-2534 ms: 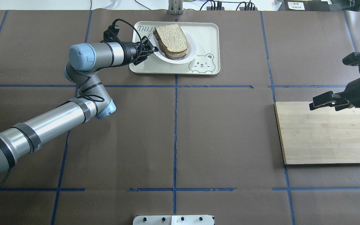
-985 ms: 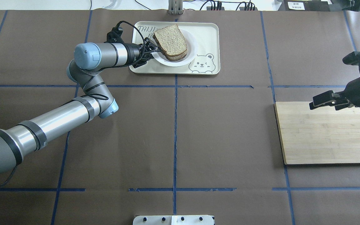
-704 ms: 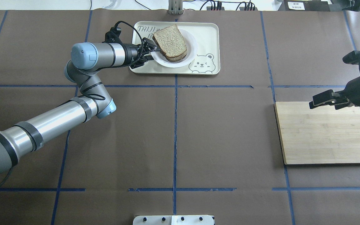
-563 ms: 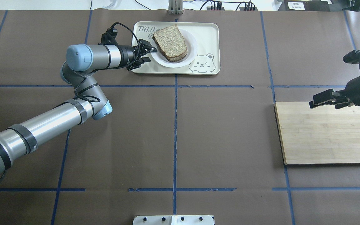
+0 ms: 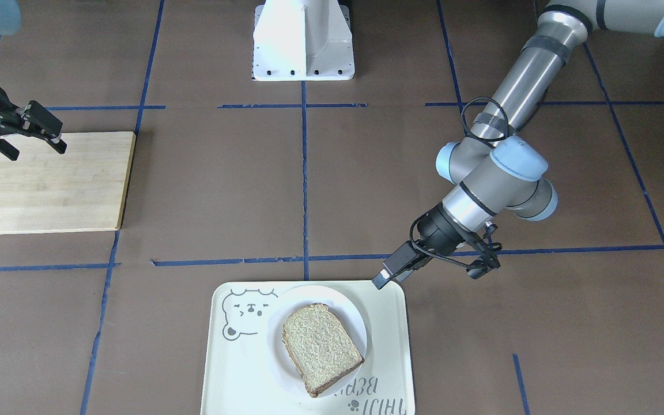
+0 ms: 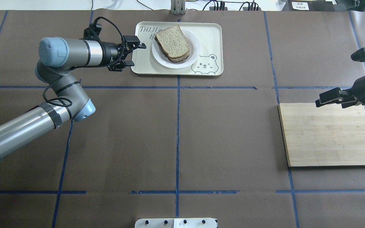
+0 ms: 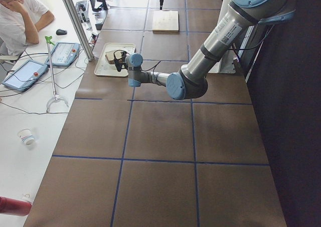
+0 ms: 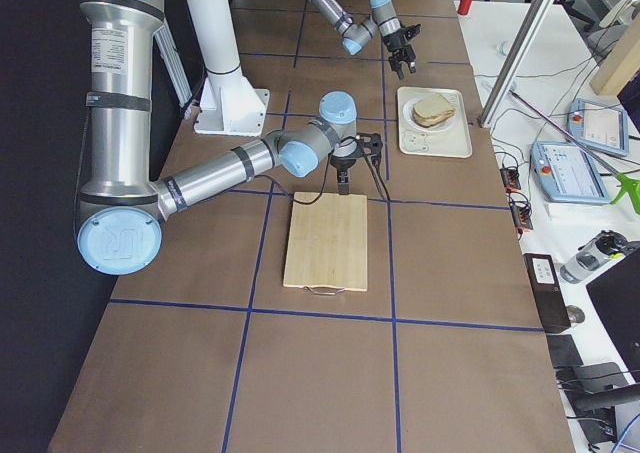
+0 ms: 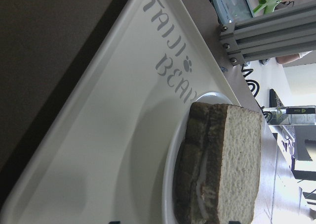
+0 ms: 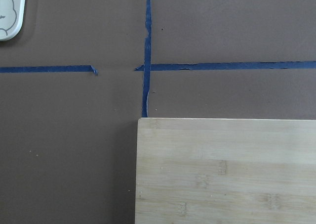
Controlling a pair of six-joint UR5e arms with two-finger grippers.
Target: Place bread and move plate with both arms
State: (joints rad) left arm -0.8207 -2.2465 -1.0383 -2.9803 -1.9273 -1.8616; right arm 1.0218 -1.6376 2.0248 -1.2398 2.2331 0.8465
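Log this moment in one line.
left gripper: open, by cream tray; top brown bread slice: stacked on round white plate; right gripper: open, by wooden board

The left arm [image 6: 27, 122] is a silver tube with grey joint housings, black bands and pale blue joint caps [image 6: 51, 47]. A thin black cable [image 6: 116, 26] loops at its wrist. The right arm [image 8: 215, 173] matches and bears a printed label [image 8: 105, 45]. The left pincer [image 6: 139, 55] and right pincer [image 6: 318, 99] are black. The white pedestal base [image 5: 303, 40] shows dark screws [image 5: 303, 73].
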